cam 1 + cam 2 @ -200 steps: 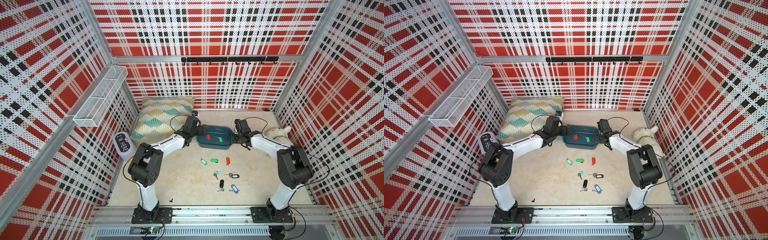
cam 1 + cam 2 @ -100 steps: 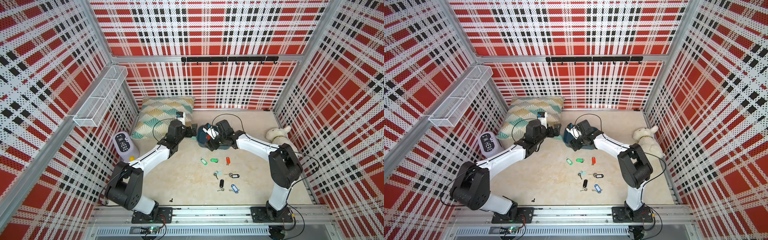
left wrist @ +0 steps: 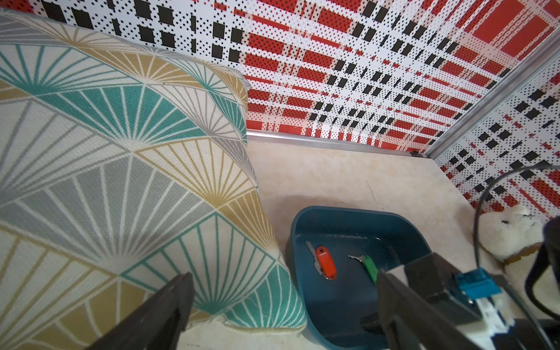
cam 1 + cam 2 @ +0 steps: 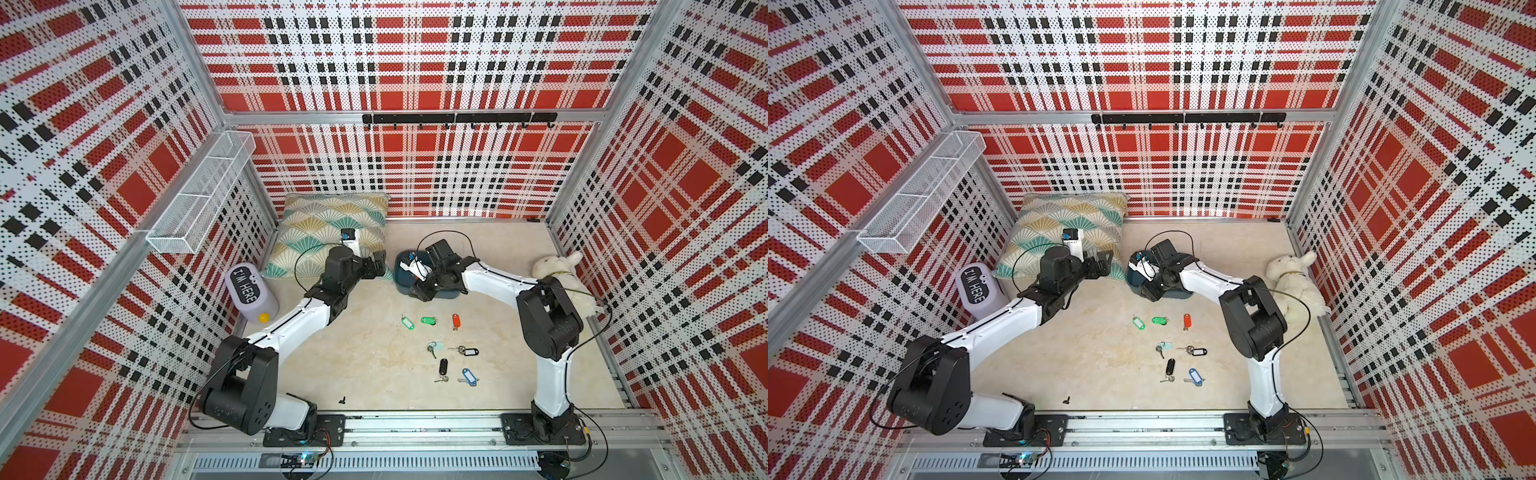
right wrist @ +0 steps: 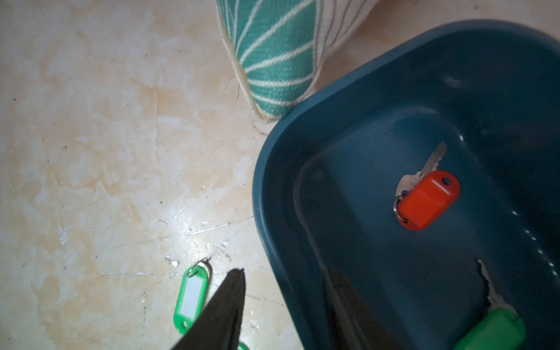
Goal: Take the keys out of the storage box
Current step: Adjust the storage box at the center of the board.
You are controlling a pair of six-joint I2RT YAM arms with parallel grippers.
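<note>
Beige floor (image 4: 365, 357) carries seven loose keys (image 4: 443, 365) in front of the storage box (image 5: 363, 91). Inside the box lie a red-tagged key (image 5: 427, 200) and a green-tagged key (image 5: 491, 330). The right gripper (image 5: 285, 272) straddles one wall, jaws partway apart; whether they pinch it is unclear. The left gripper (image 4: 378, 262) hangs wide open beside the cushion (image 4: 332, 220), near the box.
</note>
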